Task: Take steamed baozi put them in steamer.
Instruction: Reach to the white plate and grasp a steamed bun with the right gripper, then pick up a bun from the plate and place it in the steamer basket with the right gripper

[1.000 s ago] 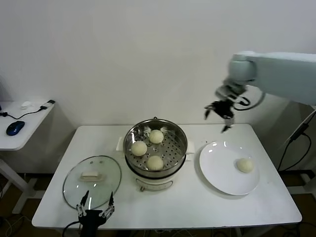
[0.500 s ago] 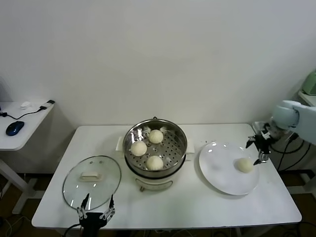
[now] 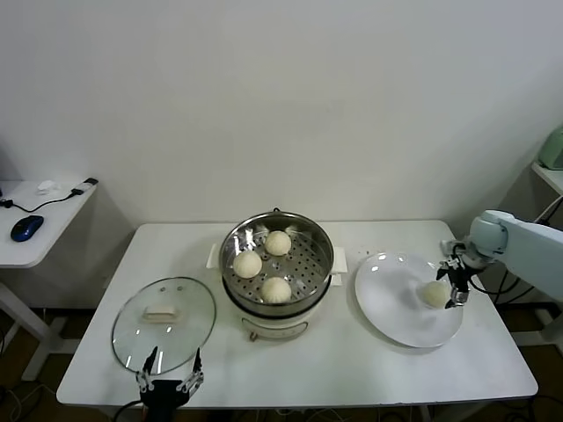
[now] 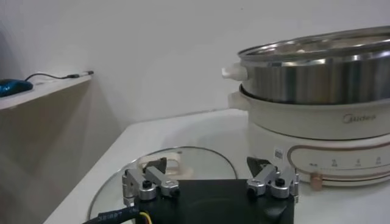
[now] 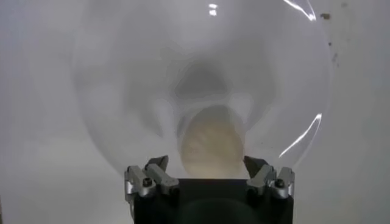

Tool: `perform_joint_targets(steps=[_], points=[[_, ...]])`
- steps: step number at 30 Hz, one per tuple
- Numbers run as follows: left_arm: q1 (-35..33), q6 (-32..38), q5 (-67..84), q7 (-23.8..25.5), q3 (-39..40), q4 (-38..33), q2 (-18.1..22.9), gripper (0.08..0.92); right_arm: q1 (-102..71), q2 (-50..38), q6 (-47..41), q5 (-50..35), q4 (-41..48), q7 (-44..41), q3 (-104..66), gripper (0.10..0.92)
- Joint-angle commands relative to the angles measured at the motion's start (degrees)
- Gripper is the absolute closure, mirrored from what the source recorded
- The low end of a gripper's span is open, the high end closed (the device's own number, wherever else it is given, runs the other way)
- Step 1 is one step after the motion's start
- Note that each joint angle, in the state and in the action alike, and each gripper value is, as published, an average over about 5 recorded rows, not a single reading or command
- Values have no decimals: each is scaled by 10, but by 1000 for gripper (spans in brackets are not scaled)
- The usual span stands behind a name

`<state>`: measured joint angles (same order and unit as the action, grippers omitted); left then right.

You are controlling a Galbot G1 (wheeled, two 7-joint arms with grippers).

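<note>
Right gripper (image 3: 452,283) fingers spread wide around baozi (image 3: 435,294) on plate (image 3: 391,308), left gripper (image 3: 167,384) fingers open, idle.

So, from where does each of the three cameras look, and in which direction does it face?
Head view: high up, facing forward and down on the table; right gripper at the plate's last bun, left gripper at the near edge.
Left wrist view: low over the table, facing the steamer side-on, past its open fingers.
Right wrist view: facing the plate, fingers either side of the bun.
Head and right wrist share that bun.
</note>
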<state>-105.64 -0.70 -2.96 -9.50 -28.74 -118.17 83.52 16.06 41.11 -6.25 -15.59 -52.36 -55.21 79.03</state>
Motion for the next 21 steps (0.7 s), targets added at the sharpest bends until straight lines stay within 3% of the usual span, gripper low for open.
perform_joint_targets(steps=[1, 5, 14, 21], points=[[1, 0, 0, -1, 1, 1, 1, 177, -52, 31, -3, 19, 50, 11, -49, 203], [-1, 1, 0, -1, 1, 0, 1, 177, -42, 29, -3, 20, 40, 4, -40, 216], [-3, -1, -2, -2, 5, -9, 0, 177, 36, 8, -17, 3, -22, 2, 12, 365], [-6, -3, -2, -2, 8, -20, -4, 177, 309, 39, -44, -177, -132, -5, 210, 385]])
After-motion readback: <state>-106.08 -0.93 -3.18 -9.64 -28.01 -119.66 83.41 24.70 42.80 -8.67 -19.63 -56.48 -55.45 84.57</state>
